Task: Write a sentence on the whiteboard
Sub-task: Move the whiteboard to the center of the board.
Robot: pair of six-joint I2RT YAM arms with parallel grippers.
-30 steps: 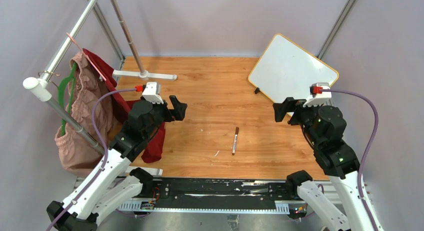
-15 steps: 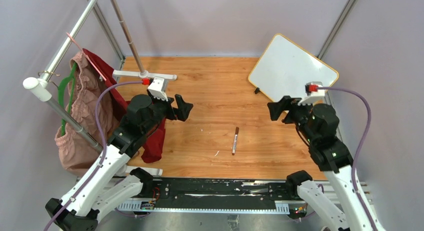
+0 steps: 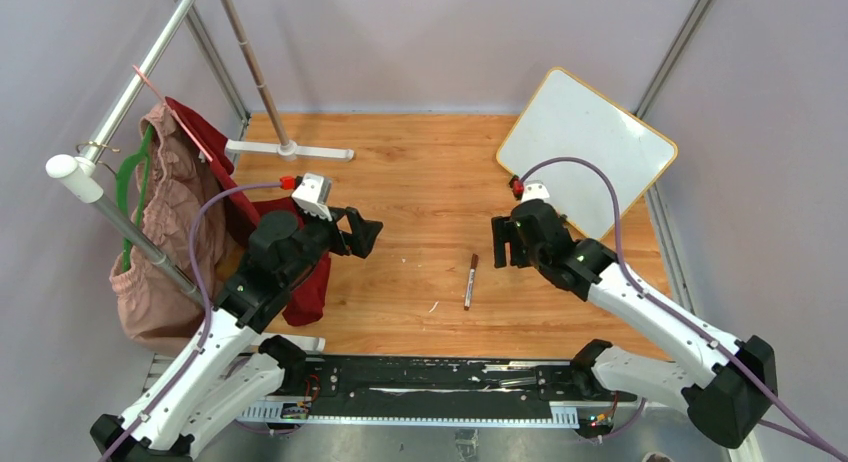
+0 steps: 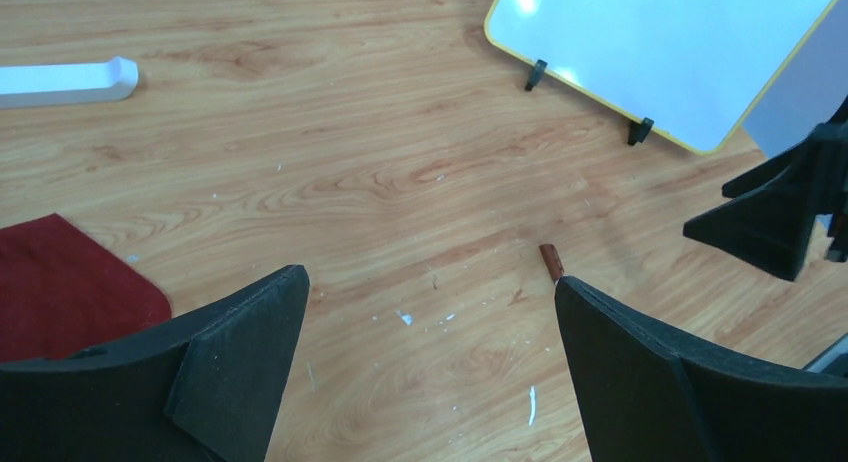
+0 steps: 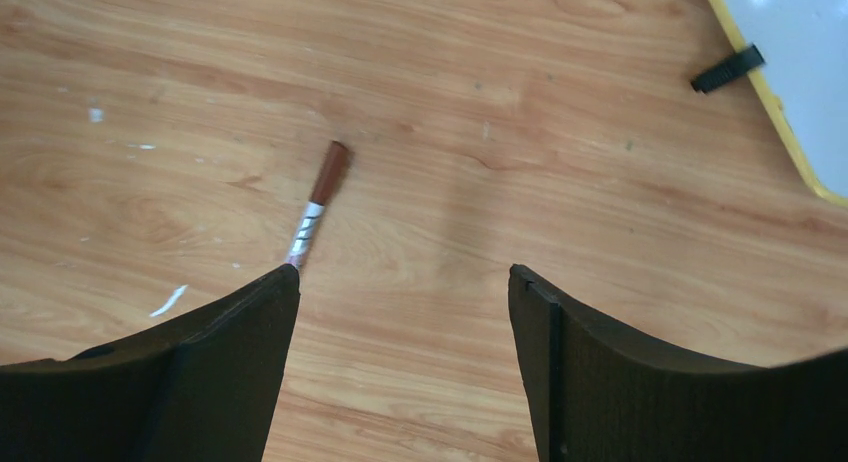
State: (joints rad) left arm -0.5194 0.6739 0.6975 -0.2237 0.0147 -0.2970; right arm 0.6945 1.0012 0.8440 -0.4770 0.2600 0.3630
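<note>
The whiteboard [image 3: 586, 150], white with a yellow-orange rim and black clip feet, stands tilted at the back right; it also shows in the left wrist view [image 4: 665, 52] and at the edge of the right wrist view [image 5: 800, 72]. No writing shows on it. A brown-capped marker [image 3: 470, 280] lies on the wooden table; the right wrist view shows it [image 5: 318, 200] just beyond the tip of my left finger. My right gripper [image 3: 508, 242] is open and empty, hovering right of the marker. My left gripper [image 3: 360, 227] is open and empty, over the table's left half.
A metal clothes rack [image 3: 150, 72] with a pink garment [image 3: 165, 222] and a red cloth [image 3: 310, 282] stands at the left. Its white foot [image 3: 290, 150] lies on the table. Small white flecks [image 3: 432, 307] dot the wood near the marker.
My right arm has swung left and down, from beside the whiteboard toward the marker. My left gripper has shifted only slightly. The marker and board have not moved.
</note>
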